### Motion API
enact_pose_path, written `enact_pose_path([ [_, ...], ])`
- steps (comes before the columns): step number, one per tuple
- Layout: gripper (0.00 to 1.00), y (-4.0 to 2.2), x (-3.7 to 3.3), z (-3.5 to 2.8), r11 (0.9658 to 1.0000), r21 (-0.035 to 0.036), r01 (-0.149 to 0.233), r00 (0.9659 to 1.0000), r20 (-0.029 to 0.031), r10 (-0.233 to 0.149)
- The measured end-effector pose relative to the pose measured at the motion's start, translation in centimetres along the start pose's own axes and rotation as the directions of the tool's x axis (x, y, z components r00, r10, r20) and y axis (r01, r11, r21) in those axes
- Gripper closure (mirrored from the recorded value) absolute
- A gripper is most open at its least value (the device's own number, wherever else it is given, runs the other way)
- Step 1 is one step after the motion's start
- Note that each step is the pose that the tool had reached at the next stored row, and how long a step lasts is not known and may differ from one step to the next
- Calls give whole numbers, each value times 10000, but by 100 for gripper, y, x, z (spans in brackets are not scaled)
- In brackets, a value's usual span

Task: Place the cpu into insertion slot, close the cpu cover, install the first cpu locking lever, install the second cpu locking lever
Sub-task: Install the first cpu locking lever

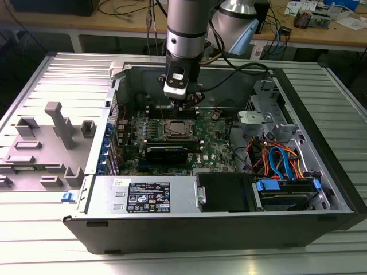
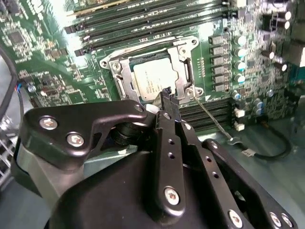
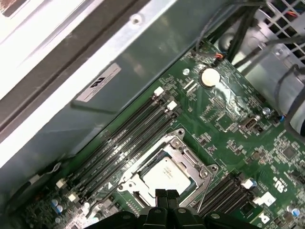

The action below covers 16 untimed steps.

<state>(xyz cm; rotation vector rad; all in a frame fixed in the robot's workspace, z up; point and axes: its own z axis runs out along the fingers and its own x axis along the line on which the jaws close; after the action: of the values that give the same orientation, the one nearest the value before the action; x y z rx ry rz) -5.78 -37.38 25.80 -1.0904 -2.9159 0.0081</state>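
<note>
Just ahead of my pincer (image 3: 162,194), clenched and empty, cpu (image 3: 164,175) sat under the lowered cpu cover (image 3: 189,155). Locking lever (image 2: 212,119) stuck out loose; I judged pressing it down squarely, without slipping, mattered.

The cpu (image 2: 155,78), a flat square chip with a silver-grey top, lies level in the insertion slot (image 1: 175,130) near the middle of the green motherboard (image 1: 218,150). The cpu cover (image 2: 125,83), a thin silver frame, lies flat around it. A thin locking lever (image 2: 212,119) juts free from one corner.
</note>
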Motion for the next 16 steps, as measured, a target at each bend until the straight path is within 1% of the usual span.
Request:
enact_pose_path([
  [2, 89, 0, 0, 0, 9993, 10, 377, 9993, 5, -377],
  [4, 89, 0, 0, 1, 9970, 20, 773, 9970, 11, -773],
  [5, 89, 0, 0, 1, 9957, 24, 924, 9957, 13, -924],
  [7, 89, 0, 0, 1, 9938, 29, 1108, 9938, 15, -1108],
  [12, 89, 0, 0, 1, 9928, 31, 1194, 9928, 16, -1194],
  [16, 89, 0, 0, 1, 9928, 31, 1194, 9928, 16, -1194],
])
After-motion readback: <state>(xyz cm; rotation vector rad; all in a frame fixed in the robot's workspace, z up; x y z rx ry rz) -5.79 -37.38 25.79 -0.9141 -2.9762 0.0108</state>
